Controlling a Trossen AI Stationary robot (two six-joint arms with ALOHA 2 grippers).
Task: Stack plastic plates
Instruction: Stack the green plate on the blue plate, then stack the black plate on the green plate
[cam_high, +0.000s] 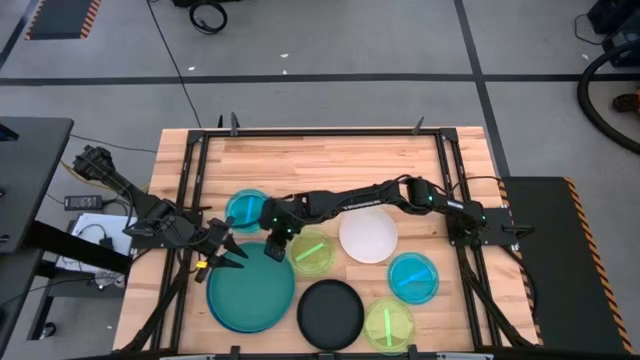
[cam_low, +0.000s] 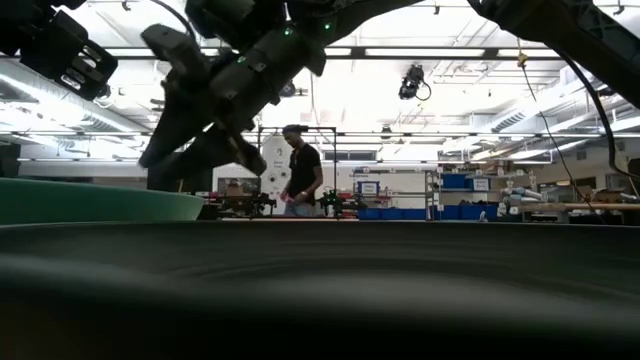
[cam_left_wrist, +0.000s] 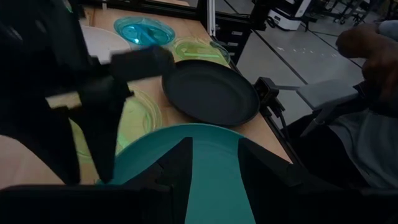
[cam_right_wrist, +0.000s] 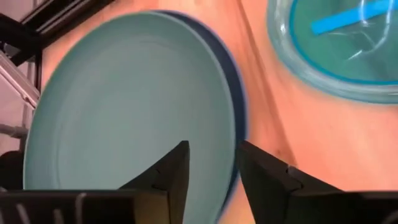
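Teal plate (cam_high: 250, 287) lies stacked on blue plate (cam_right_wrist: 231, 118); six others lie separate on the surface (cam_high: 320, 160). Both grippers, left (cam_high: 226, 254) and right (cam_high: 275, 248), hover above with fingers open and empty.

The table (cam_high: 320, 155) was pale planked wood with a matt grain. The teal plate (cam_high: 250, 290) looked like smooth opaque plastic, the black plate (cam_high: 330, 313) faintly glossy, and the cyan plate (cam_high: 413, 277) translucent and shiny.

Teal plate (cam_high: 250, 292) on blue plate (cam_right_wrist: 231, 118) (front left); black plate (cam_high: 330, 313) just right.
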